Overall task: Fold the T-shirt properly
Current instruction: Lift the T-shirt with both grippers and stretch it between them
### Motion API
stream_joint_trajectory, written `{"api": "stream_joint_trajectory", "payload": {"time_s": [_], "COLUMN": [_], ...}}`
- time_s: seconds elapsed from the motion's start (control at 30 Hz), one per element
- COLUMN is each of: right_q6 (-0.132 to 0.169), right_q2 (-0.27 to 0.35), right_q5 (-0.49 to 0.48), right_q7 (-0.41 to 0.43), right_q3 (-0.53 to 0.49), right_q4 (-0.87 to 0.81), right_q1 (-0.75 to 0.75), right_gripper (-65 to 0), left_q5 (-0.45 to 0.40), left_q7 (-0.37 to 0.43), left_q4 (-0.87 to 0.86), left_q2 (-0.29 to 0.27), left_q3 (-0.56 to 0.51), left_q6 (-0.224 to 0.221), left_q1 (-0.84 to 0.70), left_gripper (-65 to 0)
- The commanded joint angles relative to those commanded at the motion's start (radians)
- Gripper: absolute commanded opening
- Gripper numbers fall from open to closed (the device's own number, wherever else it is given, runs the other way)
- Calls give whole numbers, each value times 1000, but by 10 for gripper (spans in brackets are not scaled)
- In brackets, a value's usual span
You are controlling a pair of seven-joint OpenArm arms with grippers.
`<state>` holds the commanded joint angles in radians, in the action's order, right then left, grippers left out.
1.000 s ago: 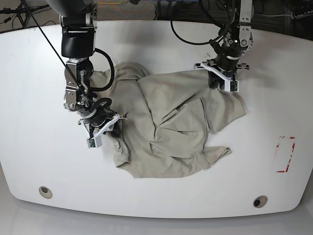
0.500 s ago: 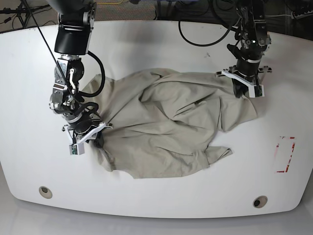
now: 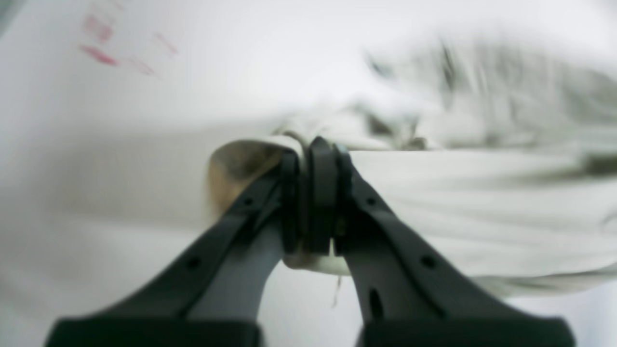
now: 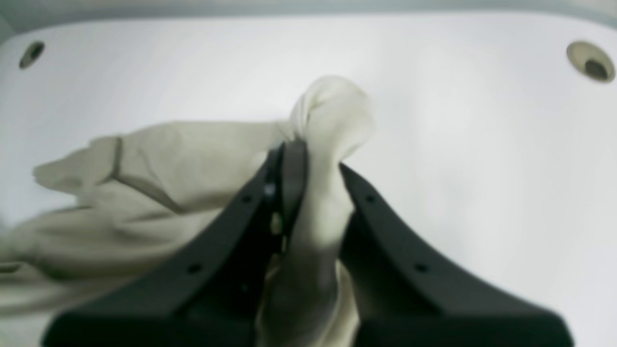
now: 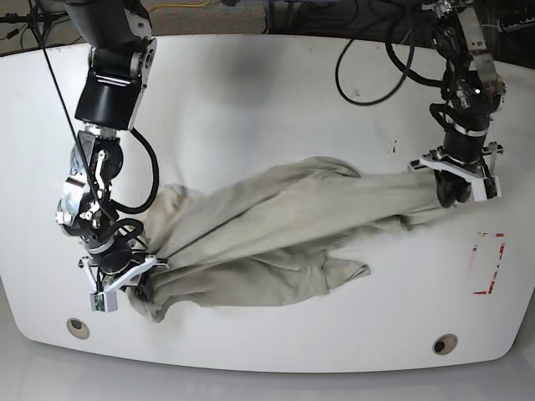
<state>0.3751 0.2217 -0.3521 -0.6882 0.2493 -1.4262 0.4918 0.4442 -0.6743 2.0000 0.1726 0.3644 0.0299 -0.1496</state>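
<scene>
The T-shirt (image 5: 276, 230) stretches between both grippers, left gripper (image 5: 452, 191) and right gripper (image 5: 134, 280) each pinching a bunched edge.

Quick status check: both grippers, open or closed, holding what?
Left gripper: closed, pinching the T-shirt.
Right gripper: closed on a bunched corner of the T-shirt.

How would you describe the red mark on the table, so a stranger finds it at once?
Start at the white table and follow the stretched T-shirt to the left gripper. Just beyond, toward the near edge, lies the red mark: a broken rectangle outline, the table's only colour.
</scene>
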Motion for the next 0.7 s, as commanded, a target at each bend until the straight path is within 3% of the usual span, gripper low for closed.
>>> {"api": "stream_joint_trajectory", "payload": {"time_s": [0.23,0.7], "right_q6": [0,0], "right_q2": [0,0], "right_q5": [0,0], "right_q7": [-34,-35], "right_q3": [-2,-71], "right_q4": [-21,-14], "right_q1": [103,362], "right_gripper": [-637,-637], "left_q5": [89,126], "left_q7": [-44,-61], "left_q4": [0,5], "left_q2": [78,265], "left_q3": [58,60], "left_q6": [0,0], "left_q1": [115,390], "left_gripper": [-650,-650]}}
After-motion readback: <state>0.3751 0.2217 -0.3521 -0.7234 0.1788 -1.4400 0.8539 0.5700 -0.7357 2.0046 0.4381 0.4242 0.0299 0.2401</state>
